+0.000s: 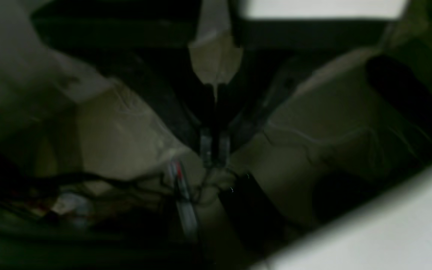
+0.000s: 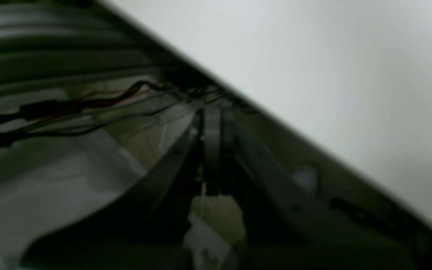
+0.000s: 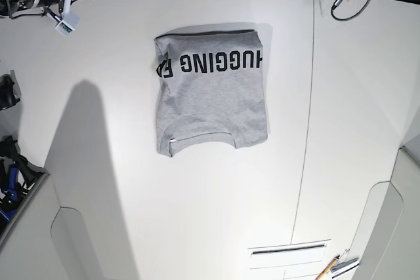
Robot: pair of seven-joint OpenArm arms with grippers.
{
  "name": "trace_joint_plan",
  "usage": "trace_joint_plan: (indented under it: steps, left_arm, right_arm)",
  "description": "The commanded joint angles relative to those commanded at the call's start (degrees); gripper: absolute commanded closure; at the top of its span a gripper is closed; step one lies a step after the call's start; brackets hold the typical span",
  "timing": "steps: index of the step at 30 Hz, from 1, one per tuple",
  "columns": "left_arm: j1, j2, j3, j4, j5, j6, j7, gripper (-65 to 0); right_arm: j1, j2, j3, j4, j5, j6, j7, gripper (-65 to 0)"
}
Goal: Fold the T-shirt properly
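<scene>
The T-shirt (image 3: 211, 100) lies on the white table (image 3: 197, 214) in the base view, folded into a rough rectangle. Its black HUGGING lettering (image 3: 220, 62) faces up along the far edge, and its ribbed collar (image 3: 200, 139) is at the near edge. Both arms are pulled back beyond the table's far corners, well away from the shirt. In the dark, blurred left wrist view my left gripper (image 1: 214, 150) has its fingers together with nothing between them. My right gripper (image 2: 212, 116) looks the same, beside the table edge (image 2: 313, 56). Neither wrist view shows the shirt.
Cables (image 2: 69, 105) run below the table edge near the right gripper. A seam (image 3: 308, 129) crosses the table to the right of the shirt. At the front right are a slot (image 3: 289, 250) and an orange-tipped tool (image 3: 328, 268). Dark gear (image 3: 8, 162) sits off the left side.
</scene>
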State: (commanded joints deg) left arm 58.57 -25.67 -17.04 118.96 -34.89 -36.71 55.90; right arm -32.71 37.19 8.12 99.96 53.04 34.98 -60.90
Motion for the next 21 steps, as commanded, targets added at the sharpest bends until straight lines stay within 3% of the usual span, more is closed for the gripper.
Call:
trace_joint_plan:
  steps: [3,6,10,13,15,19,21]
  left_arm:
    - [4.0,0.1,0.2,0.0,0.9,0.0,-0.3,0.0]
    - [7.9,1.1,0.2,-0.4,6.0,0.0,-2.7,0.0]
    - [11.7,1.4,0.7,-2.9,8.7,0.0,-5.7,0.0]
    - [12.1,1.1,4.5,-10.4,9.5,-2.9,-7.1,0.0]
    - [12.0,-0.5,9.0,-18.4,11.2,-3.0,-12.9,0.0]
    - [7.2,-4.0,19.9,-38.6,14.6,-3.0,-31.6,0.0]
    - [1.6,-3.8,24.6,-48.0,14.6,-3.0,-35.7,0.0]
  right_arm:
    - [-2.6,0.1,-0.1,0.0,0.5,-0.02,0.0,0.0]
    - [-4.7,1.1,-2.1,0.0,2.9,-0.04,-0.3,0.0]
    - [-7.2,2.2,-10.1,-0.2,0.4,-0.13,-0.5,0.0]
    - [-7.5,2.1,-17.9,-1.8,-4.7,-0.26,2.4,0.0]
    - [-7.4,2.1,-22.5,-3.7,-9.8,-0.26,6.4,0.0]
    - [-7.3,2.1,-30.4,-9.1,-23.2,-0.26,14.6,0.0]
    - [-7.2,2.0,-33.4,-12.4,-29.5,-0.26,18.8,0.0]
